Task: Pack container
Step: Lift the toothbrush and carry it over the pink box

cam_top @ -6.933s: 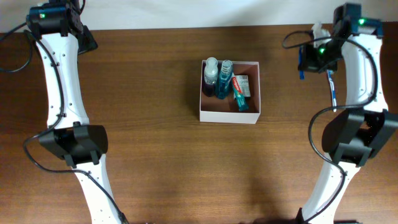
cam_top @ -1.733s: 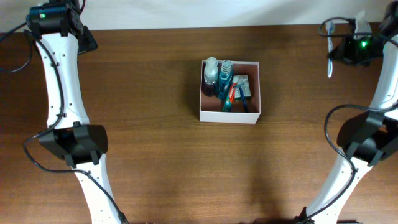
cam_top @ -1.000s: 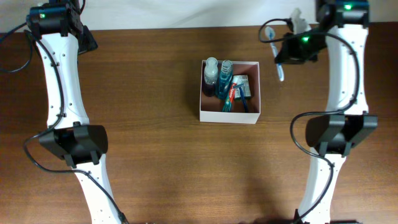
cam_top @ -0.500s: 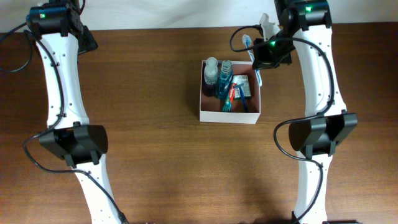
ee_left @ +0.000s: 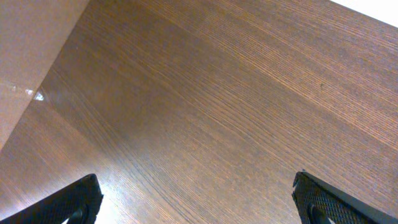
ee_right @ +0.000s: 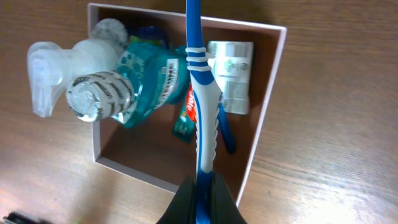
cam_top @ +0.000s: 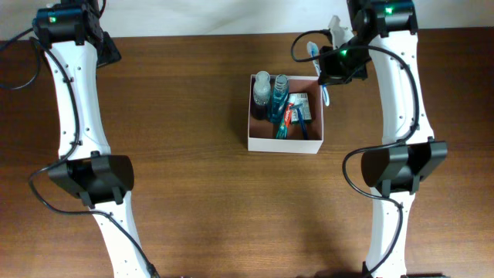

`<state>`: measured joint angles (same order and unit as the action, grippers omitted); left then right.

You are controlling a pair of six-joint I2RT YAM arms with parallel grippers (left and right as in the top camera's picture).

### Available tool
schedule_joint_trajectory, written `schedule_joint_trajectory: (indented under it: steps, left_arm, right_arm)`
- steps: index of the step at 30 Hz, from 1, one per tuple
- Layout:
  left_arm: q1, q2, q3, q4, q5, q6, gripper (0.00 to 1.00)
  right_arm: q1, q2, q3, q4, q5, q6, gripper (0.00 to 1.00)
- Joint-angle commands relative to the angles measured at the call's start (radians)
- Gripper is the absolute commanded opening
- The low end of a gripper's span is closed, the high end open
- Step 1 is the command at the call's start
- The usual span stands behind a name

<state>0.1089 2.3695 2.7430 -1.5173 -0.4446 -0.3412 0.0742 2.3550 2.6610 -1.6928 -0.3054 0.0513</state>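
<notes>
My right pincer (ee_right: 200, 190) is clamped on the middle of a blue-and-white toothbrush (ee_right: 202, 93). The container (ee_right: 271, 93) sits just ahead and below, with a teal bottle (ee_right: 146, 74) and toothpaste (ee_right: 188, 112) inside. My left pincer (ee_left: 196, 202) gapes empty over bare surface (ee_left: 217, 93), well clear.

arms: white tubes (cam_top: 77, 100), black joints (cam_top: 93, 179)
cables: black, thin loops (cam_top: 35, 189)
lights: small green dots (cam_top: 52, 17)
fingers: black (ee_left: 320, 200), with bumpy pads
</notes>
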Motion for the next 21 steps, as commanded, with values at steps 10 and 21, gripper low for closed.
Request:
schedule_joint_trajectory:
  steps: [10,21]
  left_arm:
    - [0.003,0.005,-0.007,0.002,0.003,-0.010,0.99]
    - [0.003,0.005,-0.007,0.002,0.003,-0.010,0.99]
  right_arm:
    - [0.003,-0.153,-0.056,-0.006,0.141,0.105,0.04]
    - [0.016,-0.153,-0.299,-0.006,0.280,0.231,0.04]
